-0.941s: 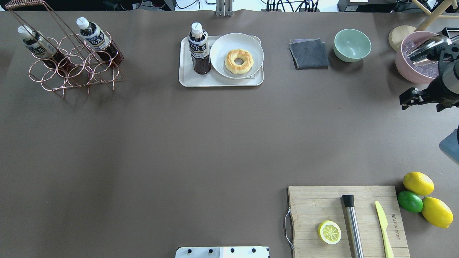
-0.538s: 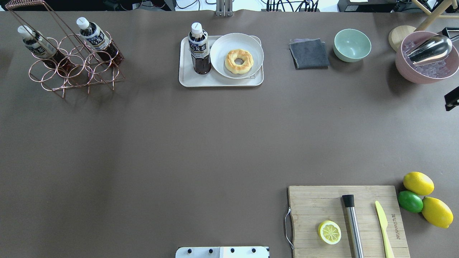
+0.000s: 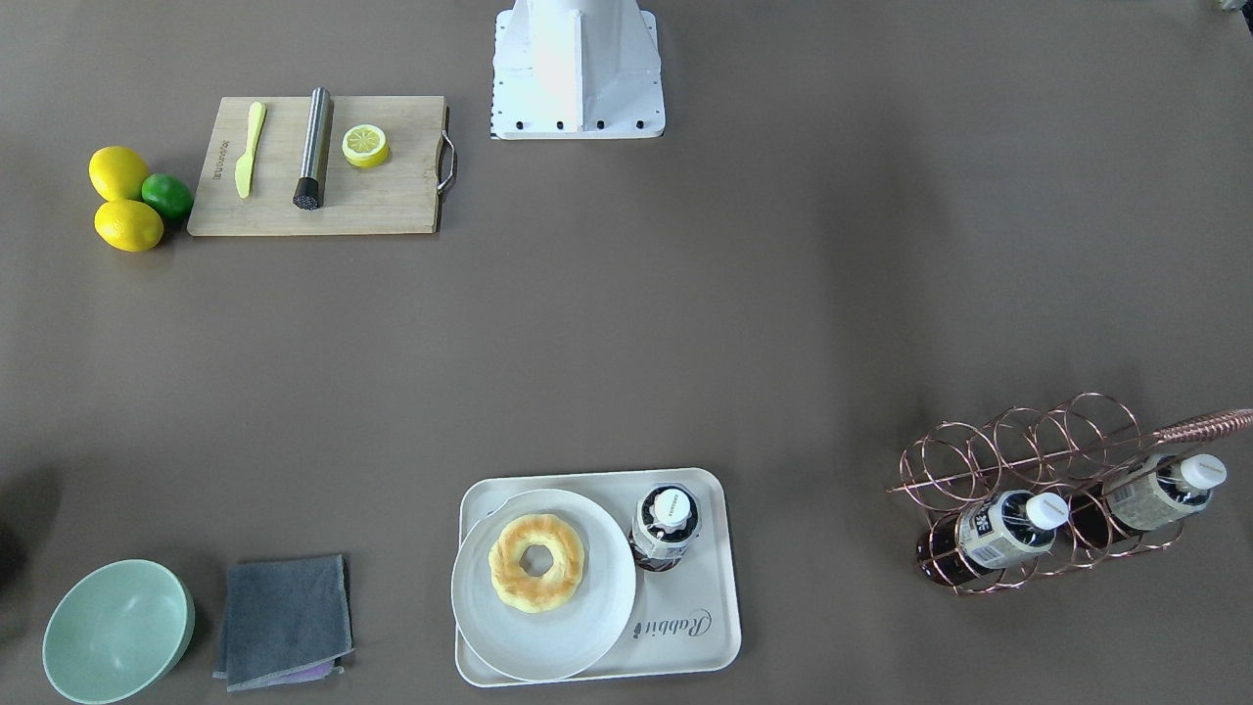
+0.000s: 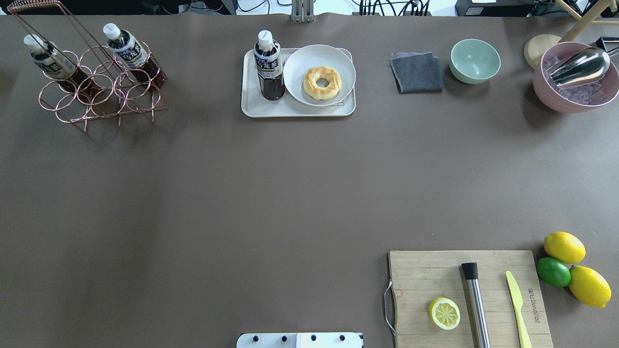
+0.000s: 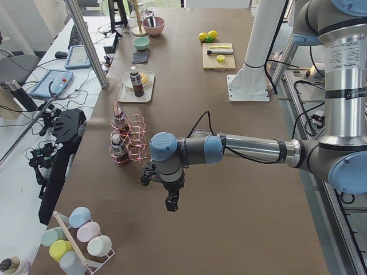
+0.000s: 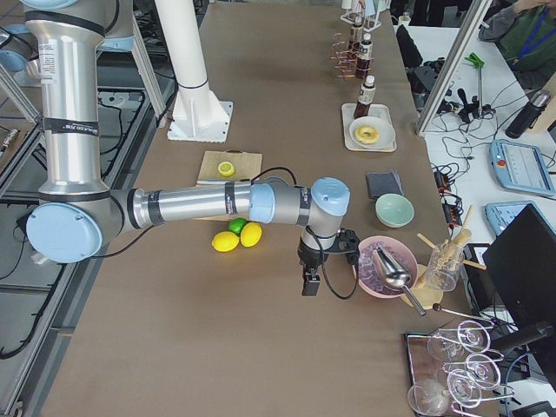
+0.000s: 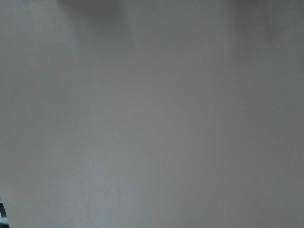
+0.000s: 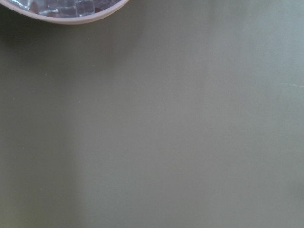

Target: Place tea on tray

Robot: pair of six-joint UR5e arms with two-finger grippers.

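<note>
One tea bottle with a white cap stands upright on the left part of the cream tray. The front-facing view shows it on the tray near the "Rabbit" logo. Two more tea bottles lie in the copper wire rack at the far left. My left gripper hangs over bare table beyond the rack, seen only in the exterior left view. My right gripper hangs beside the pink bowl, seen only in the exterior right view. I cannot tell whether either is open or shut.
A white plate with a donut shares the tray. A grey cloth, green bowl and pink ice bowl with a scoop stand at the far right. A cutting board and citrus fruit lie near right.
My right arm, which was over the pink bowl at the overhead view's right edge, has moved out of that view. The bottles and tray have not moved.
</note>
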